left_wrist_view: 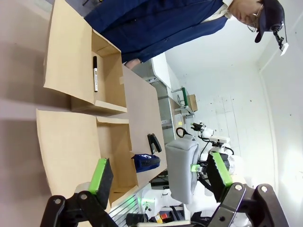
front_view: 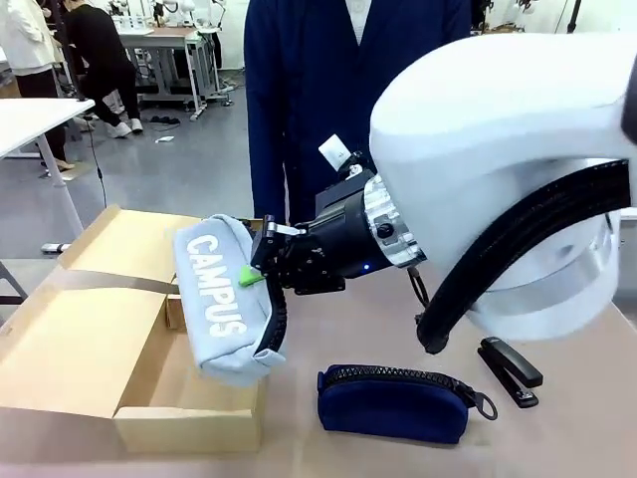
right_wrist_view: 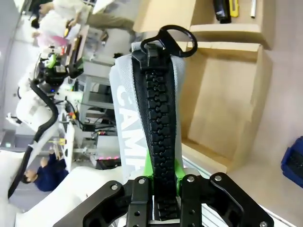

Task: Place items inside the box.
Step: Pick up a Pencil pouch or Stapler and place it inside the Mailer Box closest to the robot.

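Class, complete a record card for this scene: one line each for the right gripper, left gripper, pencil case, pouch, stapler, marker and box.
Right gripper: shut on the grey CAMPUS pencil case
Left gripper: open, holding nothing
Pencil case: held clear of the table, at the box edge
Navy pouch: lying on the table
Stapler: on the table beside the pouch
Marker pen: lying inside a box compartment
Box: open, flaps folded out

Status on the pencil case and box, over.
Right pincer shut on CAMPUS pencil case, aloft over box, near compartment. Left pincer open, empty. Navy pouch, stapler on table beside; path clear.
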Robot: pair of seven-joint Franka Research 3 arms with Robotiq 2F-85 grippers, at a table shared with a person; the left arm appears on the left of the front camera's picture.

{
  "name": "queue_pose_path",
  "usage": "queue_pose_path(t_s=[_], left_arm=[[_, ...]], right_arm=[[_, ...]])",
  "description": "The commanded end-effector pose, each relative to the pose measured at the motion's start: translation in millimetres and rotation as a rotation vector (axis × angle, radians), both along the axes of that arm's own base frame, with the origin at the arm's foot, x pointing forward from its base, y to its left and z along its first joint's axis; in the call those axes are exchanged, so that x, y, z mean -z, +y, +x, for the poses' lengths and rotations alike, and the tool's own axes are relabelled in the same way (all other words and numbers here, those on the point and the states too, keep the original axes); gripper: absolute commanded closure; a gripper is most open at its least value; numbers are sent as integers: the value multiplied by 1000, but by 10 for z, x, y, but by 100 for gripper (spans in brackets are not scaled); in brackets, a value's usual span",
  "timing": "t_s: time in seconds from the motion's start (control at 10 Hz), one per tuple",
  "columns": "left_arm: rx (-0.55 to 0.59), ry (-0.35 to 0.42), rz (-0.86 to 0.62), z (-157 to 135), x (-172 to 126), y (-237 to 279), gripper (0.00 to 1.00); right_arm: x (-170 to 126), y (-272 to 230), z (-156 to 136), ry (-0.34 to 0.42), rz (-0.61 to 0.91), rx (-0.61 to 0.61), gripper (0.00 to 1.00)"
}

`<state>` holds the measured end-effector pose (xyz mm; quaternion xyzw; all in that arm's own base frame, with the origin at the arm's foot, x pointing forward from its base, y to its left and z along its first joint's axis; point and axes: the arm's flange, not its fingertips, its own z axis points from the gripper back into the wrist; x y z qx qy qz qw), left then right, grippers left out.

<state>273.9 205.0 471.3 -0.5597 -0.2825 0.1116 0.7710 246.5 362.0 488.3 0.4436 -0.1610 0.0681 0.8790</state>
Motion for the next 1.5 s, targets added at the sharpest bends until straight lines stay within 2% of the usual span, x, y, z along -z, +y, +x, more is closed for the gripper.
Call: queue_pose_path(t_s=[0.0, 0.3, 0.6, 0.9, 1.4], left_arm=[[-2, -35, -14, 3, -4, -10, 0], [-2, -35, -14, 3, -4, -10, 0], [-2, -35, -14, 3, -4, -10, 0], [-2, -35, -14, 3, -4, -10, 0], [-2, -35, -14, 3, -4, -10, 0]], right_arm=[[76, 398, 5, 42, -95, 69, 87], [189, 851, 200, 193, -135, 266, 87], [393, 1222, 332, 244, -229, 282, 87], [454, 1462, 476, 223, -279, 298, 87], [723, 1929, 659, 217, -379, 278, 87]])
